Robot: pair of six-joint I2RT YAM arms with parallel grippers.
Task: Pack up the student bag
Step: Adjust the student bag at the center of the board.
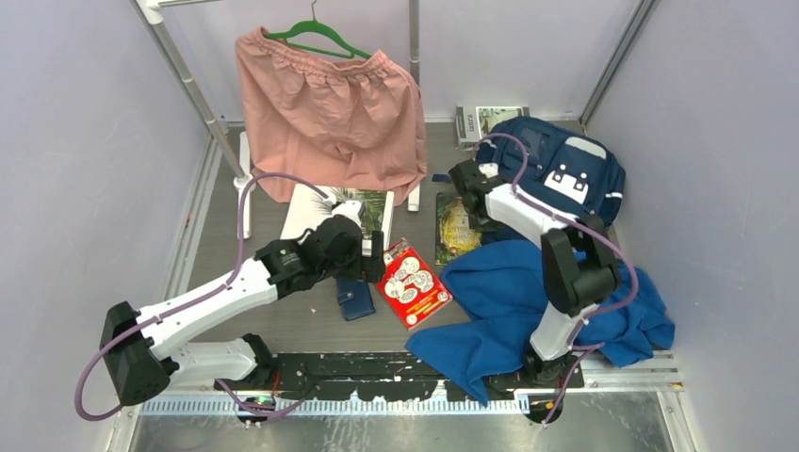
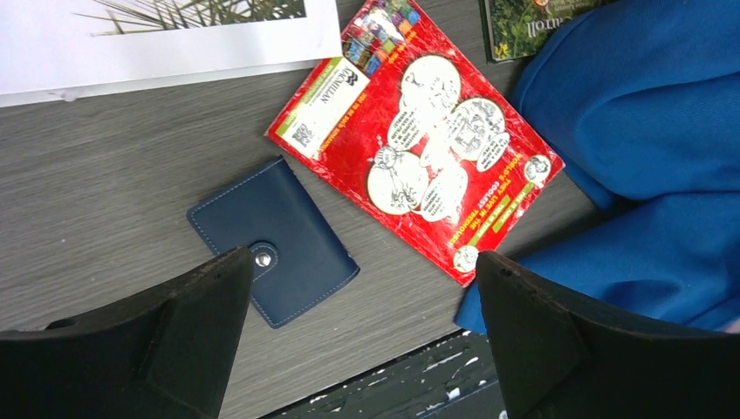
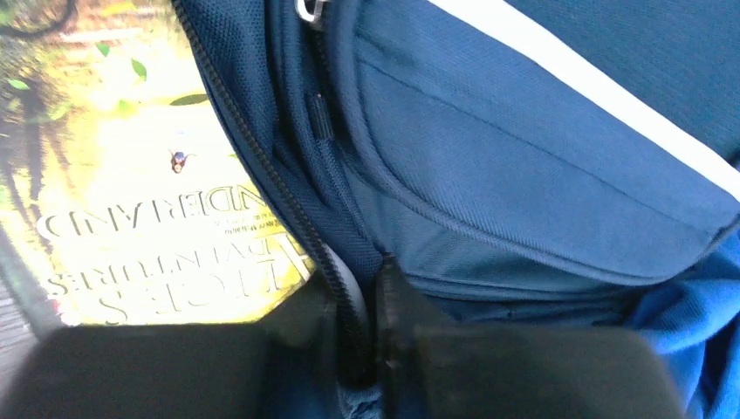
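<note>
The student bag (image 1: pixel 565 169), navy with white stripes and a white patch, lies at the back right of the table. My right gripper (image 1: pixel 468 184) is at its left edge. In the right wrist view the jaws (image 3: pixel 358 349) are pressed together on the bag's (image 3: pixel 524 157) zippered rim, with the zip's teeth running between them. My left gripper (image 1: pixel 377 259) hangs open above the table's middle. In the left wrist view its fingers (image 2: pixel 362 288) stand wide apart with nothing between them, over bare table between a small navy wallet (image 2: pixel 279 236) and a red booklet (image 2: pixel 419 140).
A royal-blue cloth (image 1: pixel 499 301) is spread at the front right around the right arm's base. A yellow-green book (image 1: pixel 455 231) lies beside the bag, a white book (image 1: pixel 320 212) under the left arm, another book (image 1: pixel 476 121) at the back. Pink shorts (image 1: pixel 330 113) hang from a rack.
</note>
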